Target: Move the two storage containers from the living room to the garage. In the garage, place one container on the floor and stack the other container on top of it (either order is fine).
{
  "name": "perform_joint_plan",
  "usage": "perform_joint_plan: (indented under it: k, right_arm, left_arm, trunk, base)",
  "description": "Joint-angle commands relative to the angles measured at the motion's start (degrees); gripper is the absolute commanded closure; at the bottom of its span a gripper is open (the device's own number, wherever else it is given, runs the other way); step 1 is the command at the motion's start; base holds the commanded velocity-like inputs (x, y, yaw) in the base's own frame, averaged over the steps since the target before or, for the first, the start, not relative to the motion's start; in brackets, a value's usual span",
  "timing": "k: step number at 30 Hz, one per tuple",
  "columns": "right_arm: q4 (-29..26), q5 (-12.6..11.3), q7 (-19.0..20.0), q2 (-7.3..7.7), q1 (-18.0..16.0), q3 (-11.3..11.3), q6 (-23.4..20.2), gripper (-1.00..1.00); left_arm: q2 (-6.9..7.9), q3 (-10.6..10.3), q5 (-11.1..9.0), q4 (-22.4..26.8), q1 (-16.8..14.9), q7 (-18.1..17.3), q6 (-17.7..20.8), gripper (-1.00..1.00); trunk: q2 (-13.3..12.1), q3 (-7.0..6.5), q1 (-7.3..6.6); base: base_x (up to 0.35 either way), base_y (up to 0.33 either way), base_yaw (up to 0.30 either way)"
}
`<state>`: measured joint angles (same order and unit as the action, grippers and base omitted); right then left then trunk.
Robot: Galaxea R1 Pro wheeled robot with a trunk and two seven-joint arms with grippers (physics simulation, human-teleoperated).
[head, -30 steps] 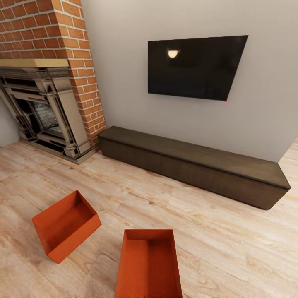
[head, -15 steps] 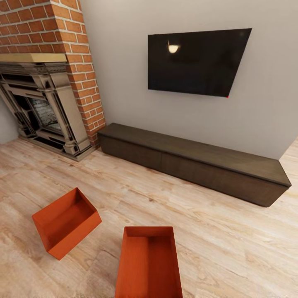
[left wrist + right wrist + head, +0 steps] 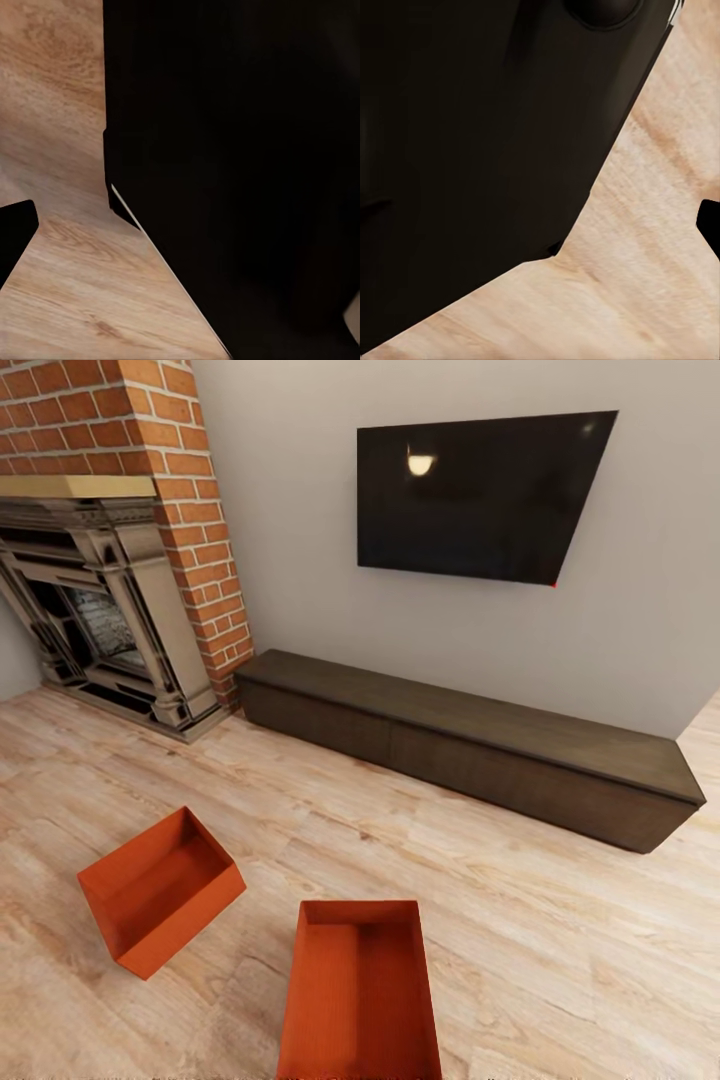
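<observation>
While both storage containers are seen from the head view resting on the light wood plank flooring (image 3: 560, 940) of the living room, nothing has yet been lifted, so the carrying to the garage is judged not begun. The nearer container (image 3: 360, 990) lies square to the camera at the lower middle, its open top upward and its near end cut off by the picture's lower edge. The other container (image 3: 160, 890) sits just to its left, turned at an angle, its mouth tipped toward the camera; the two are apart, with a strip of bare floor between them. Behind them a long low dark-brown cabinet (image 3: 470, 745) runs along the pale wall under a black TV (image 3: 480, 495), and a red brick fireplace (image 3: 130, 550) stands at the left. Wide open floor is left between the containers and the cabinet, and to the right, so an approach is judged unhindered.

From the left wrist view, a large black shape (image 3: 240, 172), taken to be part of the robot's own body, is seen close against the camera, with plank flooring beside it. Whether the left claw is apart or together cannot be told.

From the right wrist view, a similar black mass (image 3: 472, 150) is seen over the same flooring, and the right claw's state likewise cannot be told.
</observation>
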<state>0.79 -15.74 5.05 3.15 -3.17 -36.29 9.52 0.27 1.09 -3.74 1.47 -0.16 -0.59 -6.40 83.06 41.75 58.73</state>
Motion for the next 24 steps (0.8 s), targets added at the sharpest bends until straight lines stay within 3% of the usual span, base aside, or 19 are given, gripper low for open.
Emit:
perform_joint_plan:
  k: [1,24]
  right_arm:
    - [0.1,-0.6,0.3,0.01,0.0,-0.4,0.2,-1.00]
    - [0.1,-0.6,0.3,-0.05,0.0,-0.4,0.2,-1.00]
  left_arm:
    - [0.00,0.1,-0.4,0.0,0.0,-0.1,-0.1,-1.00]
    - [0.00,0.1,-0.4,0.0,0.0,-0.1,-0.2,-1.00]
  trunk:
    - [0.0,0.13,0.00]
    - [0.0,2.25,0.00]
  base:
    - [0.000,0.000,0.000]
    - [0.000,0.000,0.000]
